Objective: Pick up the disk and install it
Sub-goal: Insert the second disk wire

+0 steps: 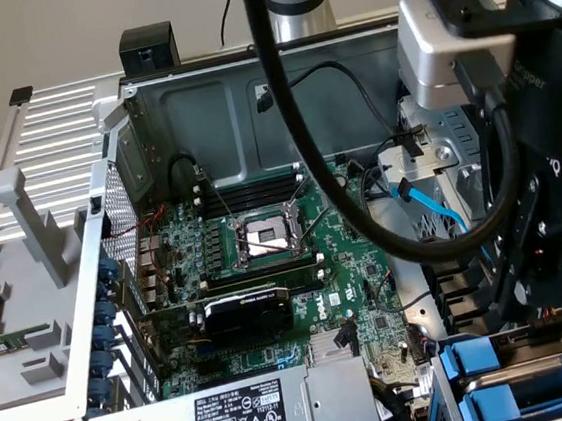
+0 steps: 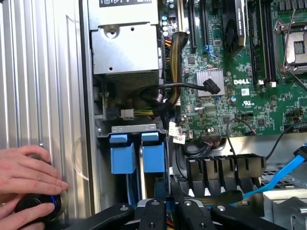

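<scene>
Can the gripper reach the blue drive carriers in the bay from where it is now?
Probably yes: the gripper hangs right above the two blue drive carriers, and nothing covers their tops. The hand rests off to one side.

You have two blue drive carriers (image 2: 122, 153) side by side, one green motherboard (image 2: 259, 103), one power supply (image 2: 125, 48), and one hand (image 2: 29, 167).

My gripper (image 2: 180, 213) linkage is matt black, looks like painted metal. Just beyond it, two drive carriers (image 2: 122, 153) in glossy bright blue plastic sit in a bare silver sheet-metal cage (image 2: 133, 128). Further out, motherboard (image 2: 225, 103) is matt green laminate with a finned, brushed-metal heatsink (image 2: 210, 81). Chassis side panel (image 2: 38, 76) beside me is ribbed pale grey, satin finish. SATA cable (image 1: 431, 205) is smooth light-blue plastic.
</scene>
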Action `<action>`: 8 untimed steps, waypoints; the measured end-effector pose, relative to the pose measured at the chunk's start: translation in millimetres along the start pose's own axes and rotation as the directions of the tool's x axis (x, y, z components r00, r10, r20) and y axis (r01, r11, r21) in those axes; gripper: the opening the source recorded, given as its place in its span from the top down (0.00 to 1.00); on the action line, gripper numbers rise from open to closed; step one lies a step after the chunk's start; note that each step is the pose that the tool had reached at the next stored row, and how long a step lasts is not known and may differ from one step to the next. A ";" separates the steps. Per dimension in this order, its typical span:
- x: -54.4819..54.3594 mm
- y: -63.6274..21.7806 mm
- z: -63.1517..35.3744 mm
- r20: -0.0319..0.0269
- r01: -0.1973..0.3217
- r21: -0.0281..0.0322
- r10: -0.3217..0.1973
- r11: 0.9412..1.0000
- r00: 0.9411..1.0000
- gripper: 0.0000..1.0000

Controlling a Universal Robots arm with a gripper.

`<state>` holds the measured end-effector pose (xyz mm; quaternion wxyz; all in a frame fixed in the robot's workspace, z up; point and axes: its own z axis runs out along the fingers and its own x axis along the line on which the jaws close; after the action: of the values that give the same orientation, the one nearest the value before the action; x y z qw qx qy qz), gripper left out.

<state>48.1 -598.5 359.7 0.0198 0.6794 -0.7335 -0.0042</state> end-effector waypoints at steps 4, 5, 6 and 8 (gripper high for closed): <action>2.6 -0.2 1.4 0.001 0.011 0.000 -0.011 1.000 1.000 0.84; 3.2 -0.3 1.8 0.002 0.013 0.001 -0.013 1.000 1.000 0.84; 3.6 -0.3 1.9 0.003 0.015 0.001 -0.015 1.000 1.000 0.84; 4.4 -0.4 2.4 0.005 0.019 0.001 -0.019 1.000 1.000 0.84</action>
<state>48.1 -603.0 357.4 0.0176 0.6865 -0.7269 -0.0055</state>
